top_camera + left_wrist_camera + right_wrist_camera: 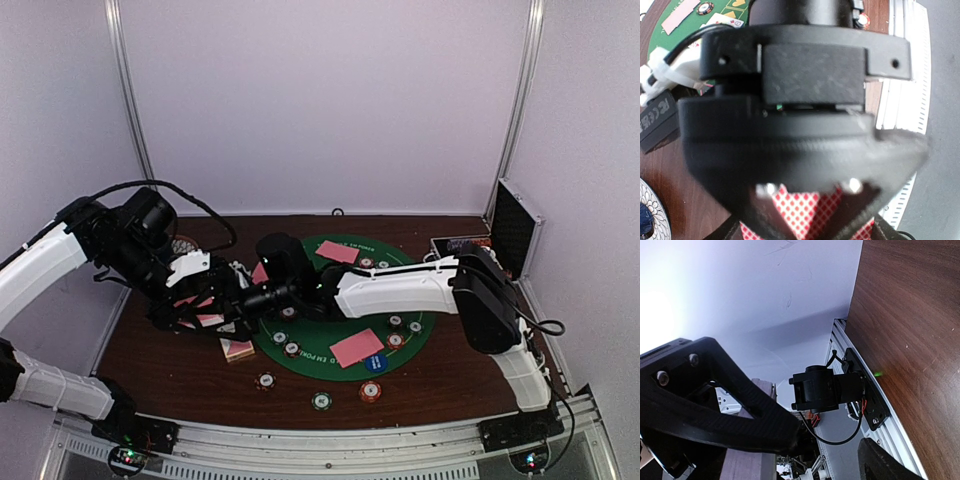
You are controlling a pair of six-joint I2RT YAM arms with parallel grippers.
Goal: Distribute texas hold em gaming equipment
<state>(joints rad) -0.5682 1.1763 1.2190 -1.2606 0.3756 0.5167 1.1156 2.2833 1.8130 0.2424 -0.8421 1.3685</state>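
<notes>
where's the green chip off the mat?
Top view, near the front edge of the table: green chip between black chip (left) and orange chip (right).

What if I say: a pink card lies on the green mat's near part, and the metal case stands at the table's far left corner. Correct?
No. The pink card lies on the green mat's near part, but the metal case stands at the far right corner of the table; the top view shows it.

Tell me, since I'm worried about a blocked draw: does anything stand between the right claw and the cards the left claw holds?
Nothing visible does: the right claw is close over the cards pinched in the left claw.
</notes>
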